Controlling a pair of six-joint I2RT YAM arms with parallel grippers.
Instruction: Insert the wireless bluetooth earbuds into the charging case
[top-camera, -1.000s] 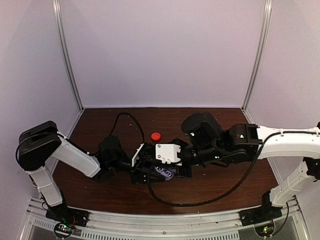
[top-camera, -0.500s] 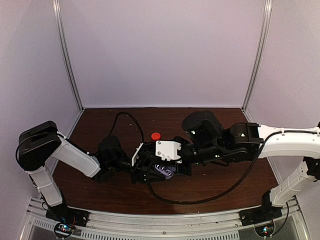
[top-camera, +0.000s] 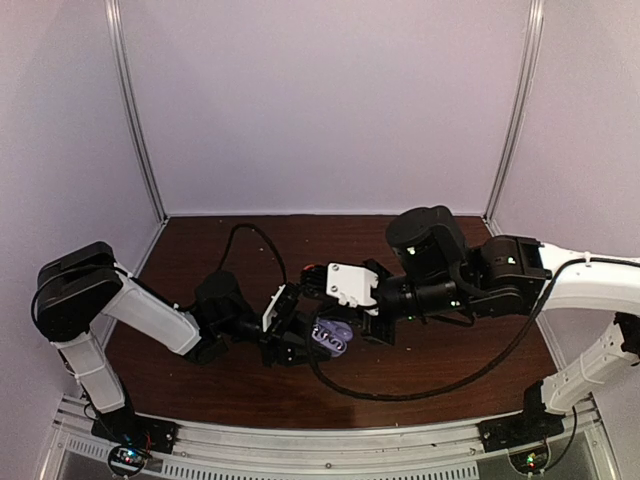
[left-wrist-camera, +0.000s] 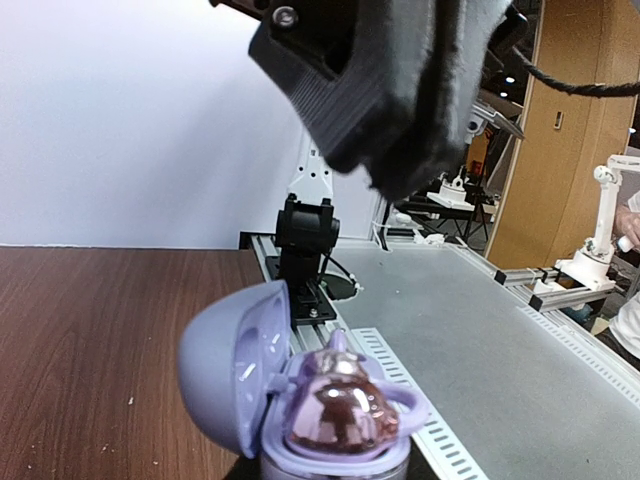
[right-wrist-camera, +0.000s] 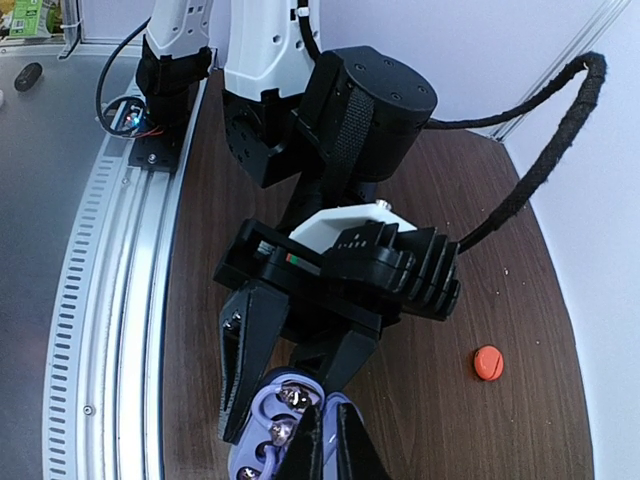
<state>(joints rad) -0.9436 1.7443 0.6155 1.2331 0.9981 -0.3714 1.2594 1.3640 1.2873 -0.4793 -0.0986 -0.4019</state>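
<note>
The lilac charging case (top-camera: 333, 336) sits mid-table, lid open, with my left gripper (top-camera: 322, 338) shut on its base. In the left wrist view the lid (left-wrist-camera: 225, 350) stands up at the left and a shiny pinkish earbud (left-wrist-camera: 340, 405) rests in the base. From the right wrist view, my left gripper (right-wrist-camera: 285, 410) brackets the case (right-wrist-camera: 262, 435), and glossy earbud parts (right-wrist-camera: 295, 398) show in its wells. My right gripper (right-wrist-camera: 328, 447) is shut, its tips just above the case with nothing seen between them. It looms overhead as the right gripper (left-wrist-camera: 400, 90) in the left wrist view.
A small red round piece (top-camera: 311, 269) lies on the brown table (top-camera: 200, 250) behind the grippers, also seen as the red piece (right-wrist-camera: 488, 362) in the right wrist view. A black cable (top-camera: 400, 392) loops in front. A metal rail (right-wrist-camera: 110, 300) edges the table.
My right arm has drawn back to the right and lifted, uncovering the lilac case. The left gripper and the case have stayed where they were.
</note>
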